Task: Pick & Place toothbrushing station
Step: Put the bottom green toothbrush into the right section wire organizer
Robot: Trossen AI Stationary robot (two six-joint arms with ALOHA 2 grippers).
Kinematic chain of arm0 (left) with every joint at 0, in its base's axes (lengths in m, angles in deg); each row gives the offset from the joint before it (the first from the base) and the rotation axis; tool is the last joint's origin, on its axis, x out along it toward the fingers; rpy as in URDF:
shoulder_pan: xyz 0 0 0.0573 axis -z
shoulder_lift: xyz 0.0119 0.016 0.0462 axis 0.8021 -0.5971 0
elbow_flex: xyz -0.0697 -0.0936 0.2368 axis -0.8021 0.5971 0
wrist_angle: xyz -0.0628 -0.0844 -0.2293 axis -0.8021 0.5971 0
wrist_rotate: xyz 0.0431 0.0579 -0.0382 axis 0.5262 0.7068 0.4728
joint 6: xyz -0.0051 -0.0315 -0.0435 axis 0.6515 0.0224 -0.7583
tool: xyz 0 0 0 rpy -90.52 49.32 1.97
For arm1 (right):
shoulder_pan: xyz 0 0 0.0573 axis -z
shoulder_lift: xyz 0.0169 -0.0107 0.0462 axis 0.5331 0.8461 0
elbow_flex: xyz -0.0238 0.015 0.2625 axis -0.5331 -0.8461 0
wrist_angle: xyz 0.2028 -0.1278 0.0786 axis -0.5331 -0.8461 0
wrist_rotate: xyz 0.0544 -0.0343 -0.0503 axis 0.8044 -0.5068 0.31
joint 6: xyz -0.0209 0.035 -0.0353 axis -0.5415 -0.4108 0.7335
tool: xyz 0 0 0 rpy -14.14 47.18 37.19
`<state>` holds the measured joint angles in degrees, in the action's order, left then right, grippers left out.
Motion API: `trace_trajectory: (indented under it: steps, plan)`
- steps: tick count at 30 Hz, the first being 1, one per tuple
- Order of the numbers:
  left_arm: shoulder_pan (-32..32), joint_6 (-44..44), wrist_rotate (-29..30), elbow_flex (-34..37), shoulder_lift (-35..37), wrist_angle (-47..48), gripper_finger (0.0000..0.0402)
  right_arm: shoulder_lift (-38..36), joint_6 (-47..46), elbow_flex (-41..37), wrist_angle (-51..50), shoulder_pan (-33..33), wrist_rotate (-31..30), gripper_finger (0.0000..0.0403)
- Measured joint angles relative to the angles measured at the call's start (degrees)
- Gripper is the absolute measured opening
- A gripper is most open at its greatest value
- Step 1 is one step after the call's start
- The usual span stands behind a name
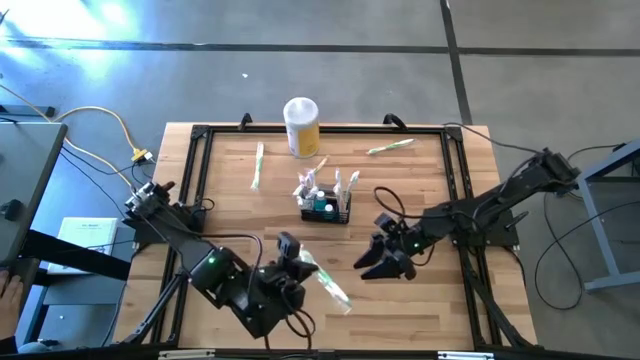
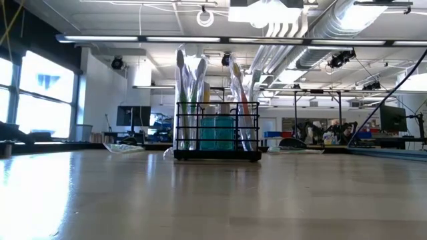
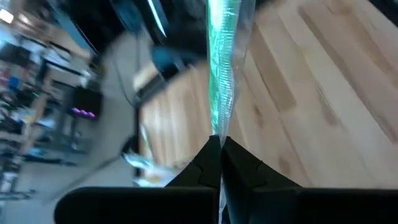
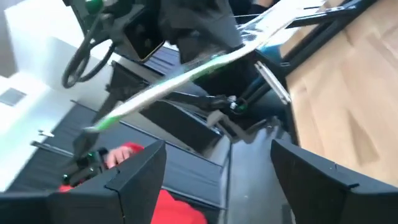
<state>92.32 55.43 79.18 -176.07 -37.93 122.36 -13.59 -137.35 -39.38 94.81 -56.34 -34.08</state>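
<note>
Wooden planks make up the counter (image 1: 230,215), which sits inside a black frame on a grey floor. Toward its middle stands the toothbrushing station (image 1: 327,205), a small black wire basket with wrapped brushes upright in it; a yellow-and-white canister (image 1: 301,126) stands beyond it, toward the far edge.

At the near edge, the left gripper (image 1: 297,263) is clamped on a wrapped green toothbrush (image 1: 328,281) (the wrist view shows its fingers pinched tight on the wrapper (image 3: 222,74)). That brush lies slanted in the high view, running from the gripper toward the near right.

From this gripper the basket lies farther away and slightly right, so the delivery probably runs that way. To the right, the right gripper (image 1: 385,262) hangs with fingers spread, holding nothing, about as near the basket as the left.
</note>
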Motion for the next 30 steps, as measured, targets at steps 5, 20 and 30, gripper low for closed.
trace_trajectory:
  steps: [5, 20, 30]
  plan:
    - [-0.3, 9.8, 1.2, 0.0, -2.5, -6.9, 0.0, 2.8, -0.6, 0.0, 5.4, 2.3, -0.9, 0.0282]
    - [-1.6, 21.4, 7.1, 0.0, -7.2, -4.6, 0.0, 8.9, -6.9, 0.0, 9.8, 4.3, 5.3, 0.0282]
    - [-1.6, 21.3, 6.7, 0.0, -7.2, -4.8, 0.0, 16.6, -9.8, 0.0, 18.6, 4.3, 11.0, 0.0282]
